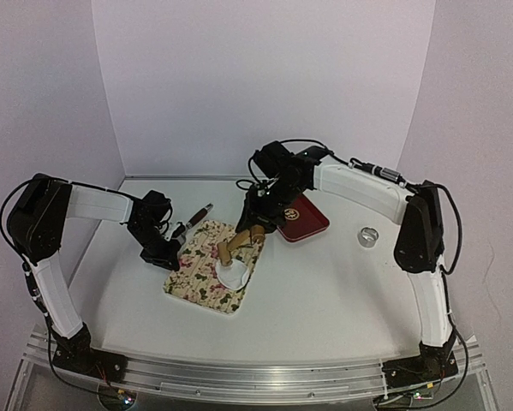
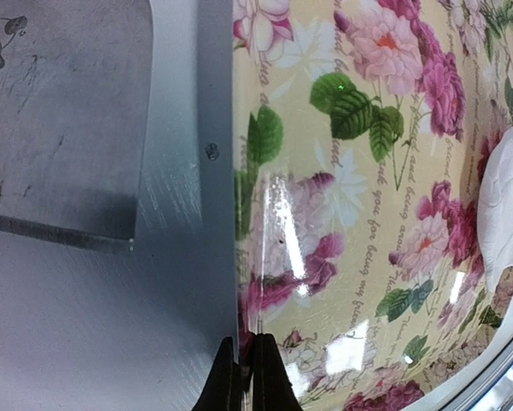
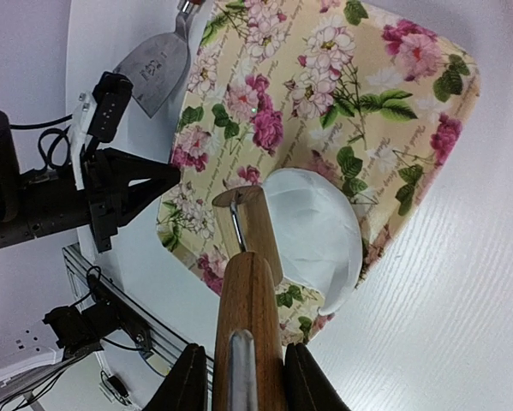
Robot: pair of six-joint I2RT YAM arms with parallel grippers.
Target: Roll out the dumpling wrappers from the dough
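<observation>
A flattened sheet of white dough (image 3: 320,235) lies on the near right part of a floral mat (image 3: 342,103). My right gripper (image 3: 243,355) is shut on the wooden handle of a rolling pin (image 3: 249,300), whose roller rests on the dough's left edge. From above, the rolling pin (image 1: 237,246) slants down from the right gripper (image 1: 258,224) to the dough (image 1: 235,274). My left gripper (image 2: 246,342) is shut on the floral mat (image 2: 367,214) at its left edge, and the left gripper (image 1: 166,253) sits low at the mat's side. Dumpling wrappers are out of view.
A metal scraper (image 1: 194,221) lies on the table behind the mat's left corner, its blade (image 2: 59,111) close to my left gripper. A red tray (image 1: 303,219) sits behind the right gripper. A metal ring cutter (image 1: 368,235) stands further right.
</observation>
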